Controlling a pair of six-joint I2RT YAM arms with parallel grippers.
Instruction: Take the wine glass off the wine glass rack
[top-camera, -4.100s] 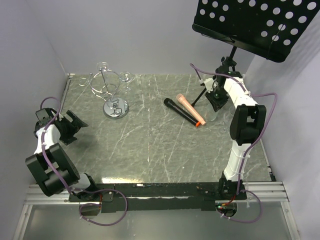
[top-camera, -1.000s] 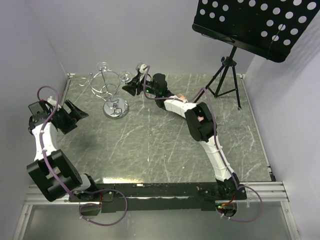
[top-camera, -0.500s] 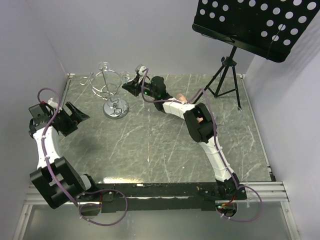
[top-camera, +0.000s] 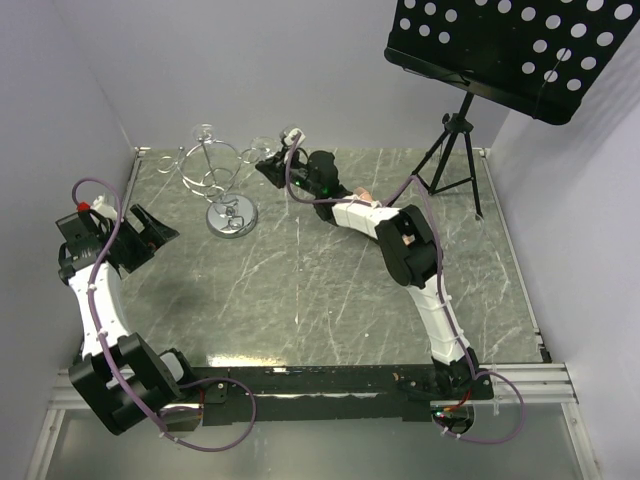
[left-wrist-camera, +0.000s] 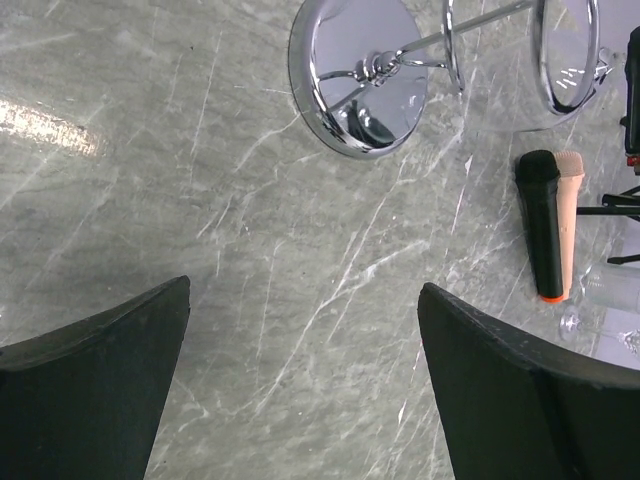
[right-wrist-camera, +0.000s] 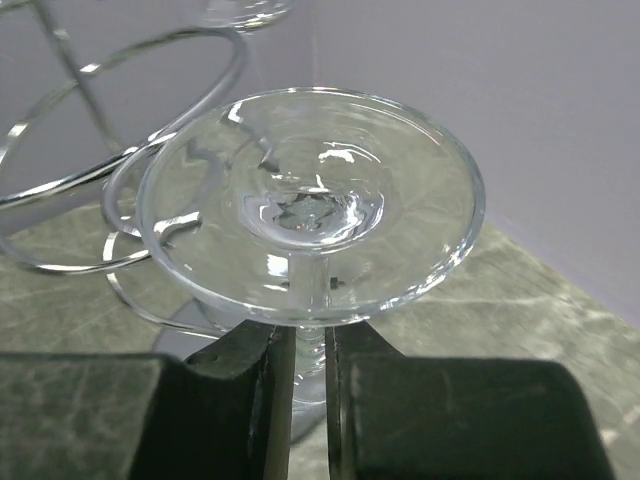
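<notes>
The wine glass (right-wrist-camera: 310, 205) hangs upside down, foot up, at the right end of the chrome wine glass rack (right-wrist-camera: 120, 150). My right gripper (right-wrist-camera: 310, 360) is shut on its stem just under the foot. I cannot tell whether the foot still rests on the wire loop. In the top view the right gripper (top-camera: 275, 165) reaches to the glass (top-camera: 262, 146) beside the rack (top-camera: 231, 217). My left gripper (top-camera: 150, 232) is open and empty left of the rack, and its view (left-wrist-camera: 305, 290) shows the rack's mirror base (left-wrist-camera: 358, 75).
A second glass foot (right-wrist-camera: 240, 8) hangs higher on the rack. A black microphone (left-wrist-camera: 540, 220) and a pink one (left-wrist-camera: 570, 200) lie mid-table, with a clear glass (left-wrist-camera: 600, 290) beyond them. The black music stand (top-camera: 510, 50) on its tripod (top-camera: 455, 160) stands back right.
My right arm swung from near the tripod across to the rack and closed on the glass stem. In the last second gripper and glass shifted slightly right and back. The left arm moved slightly.
</notes>
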